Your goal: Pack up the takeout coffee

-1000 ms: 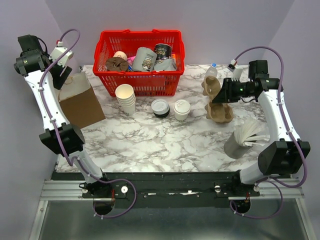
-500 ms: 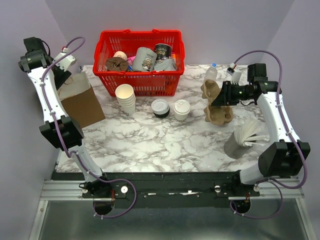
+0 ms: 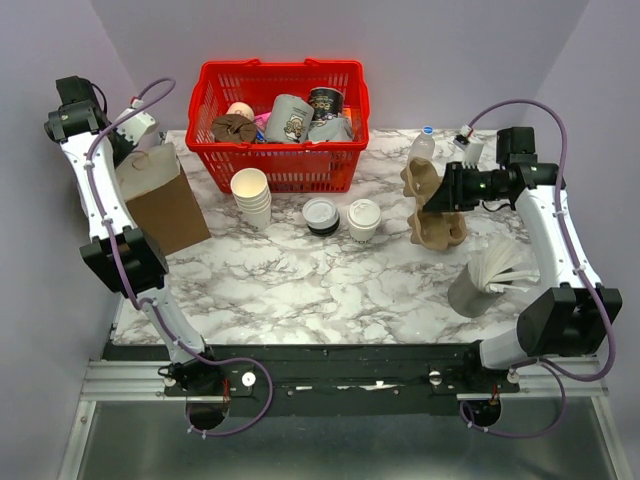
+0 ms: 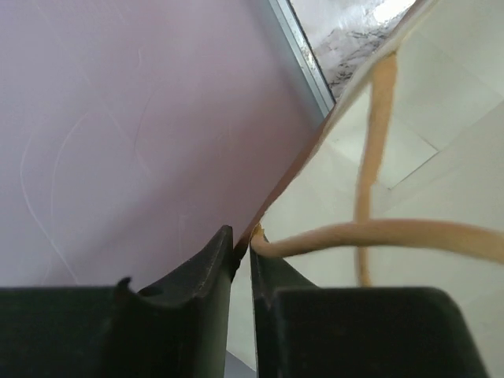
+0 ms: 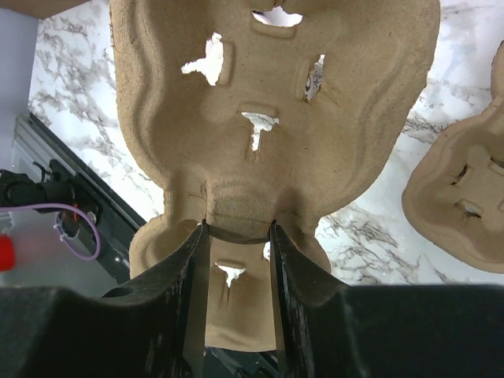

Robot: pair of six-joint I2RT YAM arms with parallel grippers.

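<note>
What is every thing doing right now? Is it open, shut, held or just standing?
Takeout coffee: upright, lid on, untouched.
Paper bag: open, rim pinched by left claw.
Cup carrier: tilted up, gripped by right claw.
Second carrier: lying on the table.
Red basket: holding mugs.
Paper cup stack: upright, nested.

White, grey-veined marble table (image 3: 300, 290) was enclosed by plain lilac walls (image 3: 450, 40) along its far, left and right edges. An aluminium rail (image 3: 110, 380) ran along the near edge, above grey floor (image 3: 350, 450). Lighting was soft and even.
</note>
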